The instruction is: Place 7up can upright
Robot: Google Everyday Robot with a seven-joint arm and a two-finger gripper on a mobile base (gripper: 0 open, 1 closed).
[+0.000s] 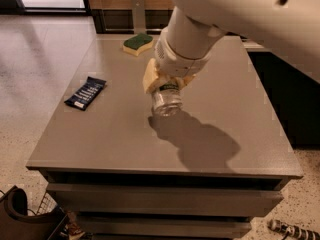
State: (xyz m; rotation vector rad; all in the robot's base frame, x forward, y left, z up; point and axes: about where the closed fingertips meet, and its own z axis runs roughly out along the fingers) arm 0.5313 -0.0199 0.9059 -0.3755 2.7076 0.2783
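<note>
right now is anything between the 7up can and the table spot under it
Nothing visible. The pincer is shut on the 7up can, tilted over the table; only shadow lies beneath. The dark packet and green sponge sit off to the side.

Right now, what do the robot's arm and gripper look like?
The arm is thick, smooth and off-white, a rounded tube with a small dark hole in its shell and no cables showing. It narrows to a ringed white wrist. The gripper, over the middle of the table, has two stubby pale-yellow fingers around the can.

Cream-fingered tool (167, 84) ends a thick white arm (225, 9).
</note>
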